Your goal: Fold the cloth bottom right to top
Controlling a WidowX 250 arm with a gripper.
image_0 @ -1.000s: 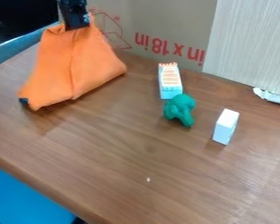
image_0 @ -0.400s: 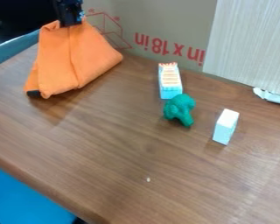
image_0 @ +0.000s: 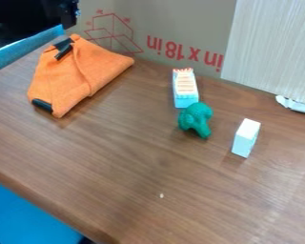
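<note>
Camera view: our orange cloth (image_0: 80,67) lies just below the fingers (image_0: 68,21), near but apart; whether they're open or closed, we cannot tell.

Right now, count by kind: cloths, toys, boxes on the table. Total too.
Cloths: 1, orange cloth
Toys: 1, green toy
Boxes: 2, patterned box and plain box
Total: 4
</note>
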